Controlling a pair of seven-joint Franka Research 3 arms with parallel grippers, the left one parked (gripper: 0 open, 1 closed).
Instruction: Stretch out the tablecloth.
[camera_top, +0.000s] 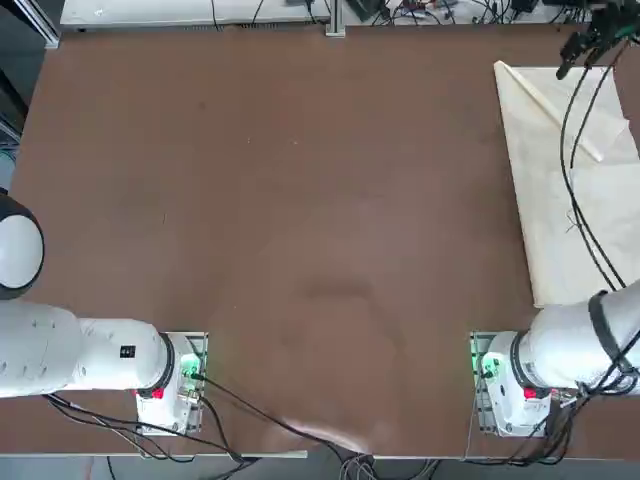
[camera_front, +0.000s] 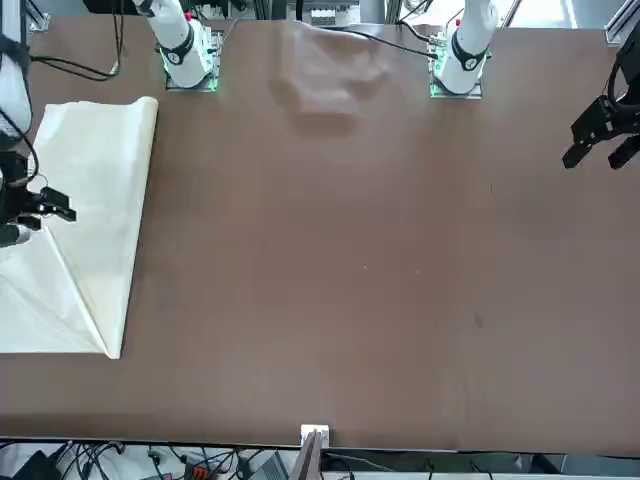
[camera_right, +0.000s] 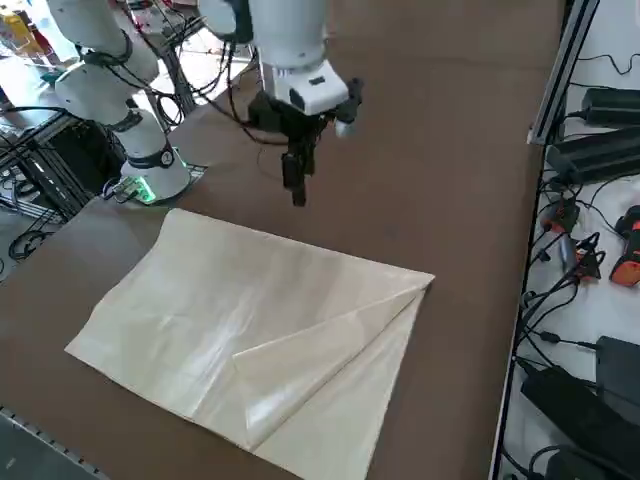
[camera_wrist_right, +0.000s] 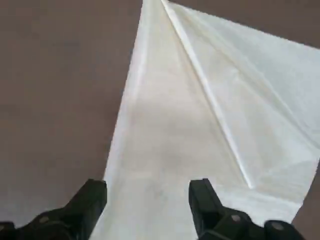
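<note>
The right gripper (camera_wrist_right: 148, 202) hangs above the cloth (camera_right: 270, 330) with its fingers (camera_wrist_right: 204, 199) spread wide and nothing between them. In the wrist view the two dark fingers frame a stretch of cloth close to one long edge, with bare table (camera_wrist_right: 55, 95) beside it. In the side view the gripper (camera_right: 297, 190) points down and is clear of the fabric, above the cloth near that long edge.

The cloth lies flat on the brown table at the robot's far right side, stopping short of the table's edge there. It is cream and plain, with faint creases. One corner is folded over onto the sheet, so that a triangular flap rests on top, its crease running diagonally from the corner inward. The top view shows the cloth (camera_top: 570, 190) as a tall strip at the right margin, with the folded corner at the end far from the robot. The front view shows the same cloth (camera_front: 85, 220) at that picture's left, and the flap at its near end.

The rest of the table (camera_top: 280, 200) stretches wide to the robot's left.
</note>
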